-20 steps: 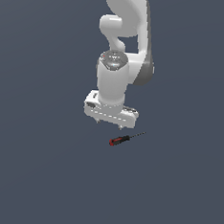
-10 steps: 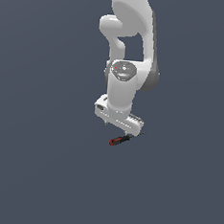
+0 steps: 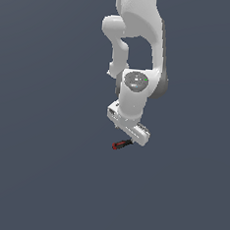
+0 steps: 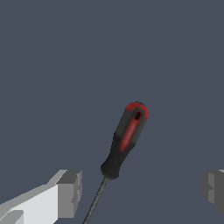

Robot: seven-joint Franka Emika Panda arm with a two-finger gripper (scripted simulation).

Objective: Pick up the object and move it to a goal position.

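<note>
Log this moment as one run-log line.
phase: pre-grasp | hand: open, fingers either side of the shaft, not touching | screwdriver: lying on the surface, not gripped | goal: not visible

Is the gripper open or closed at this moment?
Open: in the wrist view, the gripper's fingers stand wide apart, not touching the screwdriver.

Screwdriver (image 3: 121,144) lies flat on the counter (image 3: 42,179), directly under the claw (image 3: 134,138), handle end sticking out toward the exterior view's left. In the wrist view the screwdriver (image 4: 124,141) sits between the two fingers (image 4: 70,192) (touching neither), claw (image 4: 142,190) spread wide around the shaft, handle lying beyond the fingertips.
</note>
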